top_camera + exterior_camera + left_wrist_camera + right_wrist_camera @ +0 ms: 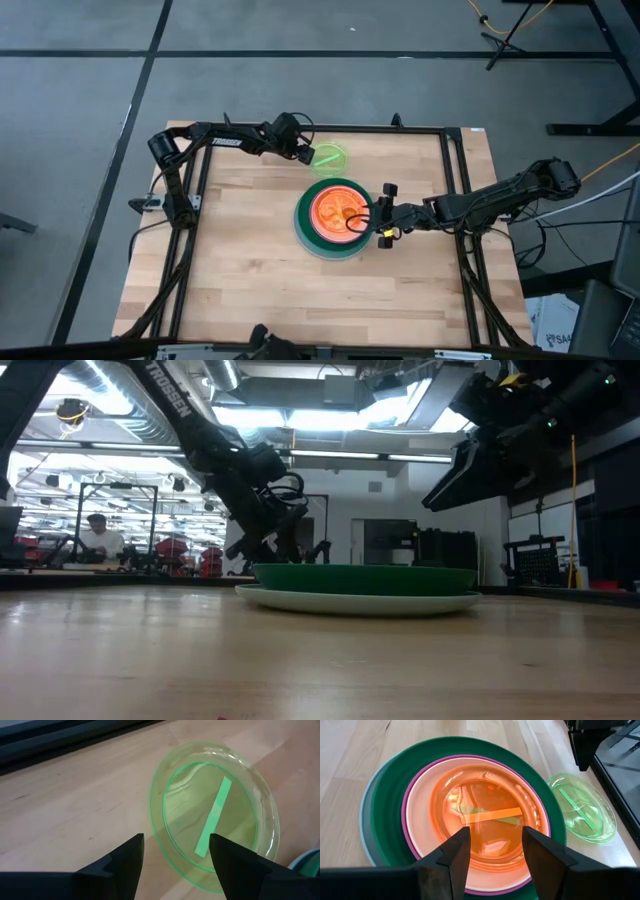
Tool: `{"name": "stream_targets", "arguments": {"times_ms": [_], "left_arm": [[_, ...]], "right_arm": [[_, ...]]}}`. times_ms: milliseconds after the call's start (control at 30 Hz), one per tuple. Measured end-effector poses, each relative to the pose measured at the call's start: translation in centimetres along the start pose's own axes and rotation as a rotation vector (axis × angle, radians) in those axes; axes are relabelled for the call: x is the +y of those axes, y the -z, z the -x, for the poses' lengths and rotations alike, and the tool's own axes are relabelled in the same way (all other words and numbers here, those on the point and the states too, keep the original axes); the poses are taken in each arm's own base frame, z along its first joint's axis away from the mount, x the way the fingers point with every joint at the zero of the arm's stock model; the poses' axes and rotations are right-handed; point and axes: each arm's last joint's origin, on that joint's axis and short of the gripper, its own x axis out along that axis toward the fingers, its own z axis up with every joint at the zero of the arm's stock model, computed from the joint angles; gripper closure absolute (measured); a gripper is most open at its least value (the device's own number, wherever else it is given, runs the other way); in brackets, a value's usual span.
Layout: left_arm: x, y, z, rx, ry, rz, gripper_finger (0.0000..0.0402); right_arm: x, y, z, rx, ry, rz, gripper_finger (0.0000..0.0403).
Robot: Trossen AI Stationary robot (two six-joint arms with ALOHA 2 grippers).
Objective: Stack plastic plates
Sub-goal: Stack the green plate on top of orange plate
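A stack of plates [335,215] sits mid-table: light blue [365,827] at the bottom, then dark green [395,775], magenta [408,795], a pale plate [420,815], and a translucent orange plate [485,810] on top. A lone translucent lime green plate [331,158] lies flat on the table behind the stack; it also shows in the left wrist view [215,815]. My left gripper [175,855] is open, with its fingers above the lime plate's rim. My right gripper [495,852] is open and empty above the stack's right edge [374,213].
A dark metal frame [455,180] runs along the table's left, far and right edges. Bare wood lies in front of the stack [300,300]. A person [98,538] sits far off in the room behind.
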Motion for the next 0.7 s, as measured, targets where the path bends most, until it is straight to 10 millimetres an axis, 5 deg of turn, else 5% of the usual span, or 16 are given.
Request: {"name": "stream_targets", "arguments": {"times_ms": [700], "left_arm": [[0.4, 1.3, -2.9, 0.071, 0.089, 0.027, 0.0182]], "right_arm": [[0.0, 0.0, 0.0, 0.001, 0.000, 0.000, 0.0231]]}}
